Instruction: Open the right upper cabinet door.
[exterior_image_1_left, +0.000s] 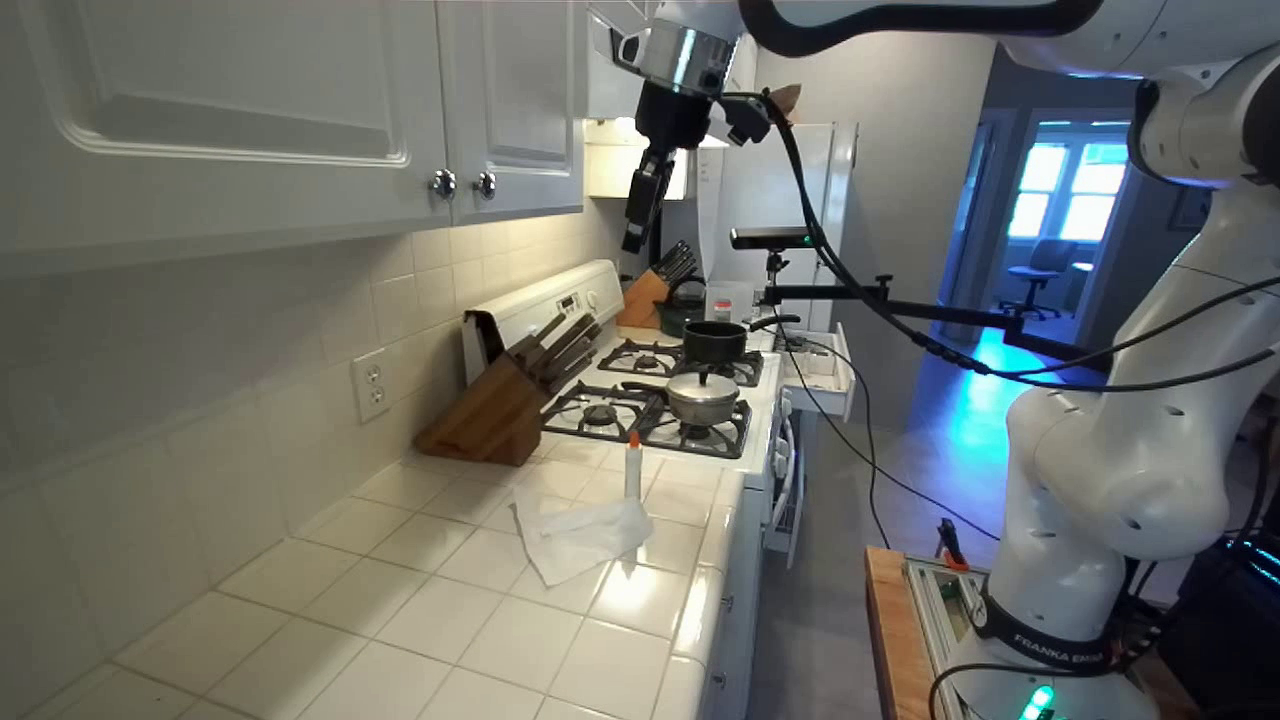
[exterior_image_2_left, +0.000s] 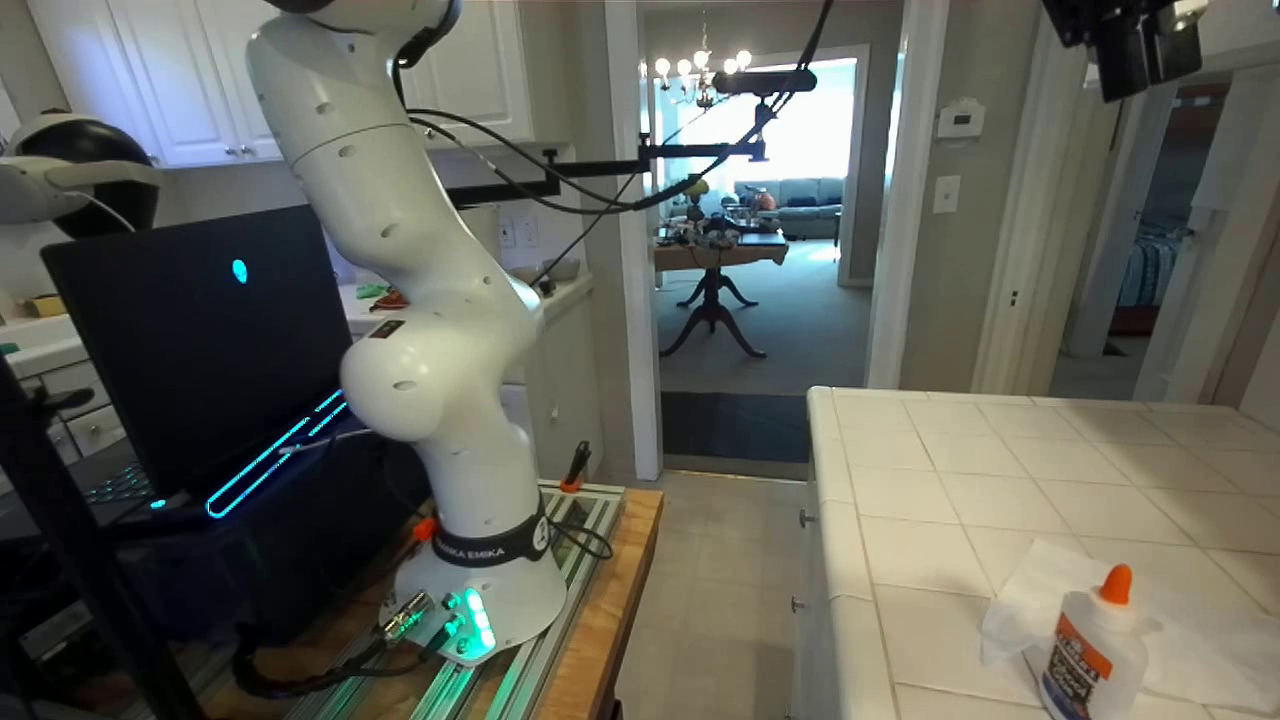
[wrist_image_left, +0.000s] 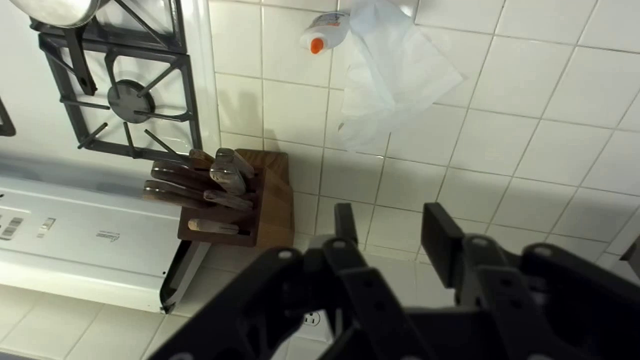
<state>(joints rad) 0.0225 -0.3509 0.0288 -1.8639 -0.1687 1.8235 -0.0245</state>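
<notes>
Right upper cabinet door (exterior_image_1_left: 525, 110) closed, not yet grasped

Hangs above the counter (exterior_image_1_left: 480, 625) in an exterior view. Gripper (wrist_image_left: 390, 230) fingers well apart, nothing between. I'd square up on the knob (exterior_image_1_left: 485, 185), pinch, draw out in an arc. Lettering (exterior_image_1_left: 1058, 649): FRANKA EMIKA. Bottle label (exterior_image_2_left: 1075, 665) too blurred.

Gripper (wrist_image_left: 392, 229): fingers parted, white-tiled counter (wrist_image_left: 575, 90) visible through the gap
Glue bottle (wrist_image_left: 327, 31): beyond the fingertips, slightly left, orange cap
White sheet (wrist_image_left: 395, 80): straight beyond the fingertips, crumpled, next to the glue bottle
Knife block (wrist_image_left: 277, 210): left of the gripper, wooden, handles (wrist_image_left: 227, 175) pointing away
Stove (wrist_image_left: 47, 135): farther left, burner (wrist_image_left: 131, 101) showing
Pot (wrist_image_left: 60, 12): far left, beyond the fingertips, cut off
Outlet (wrist_image_left: 311, 319): partly hidden behind the gripper
</notes>
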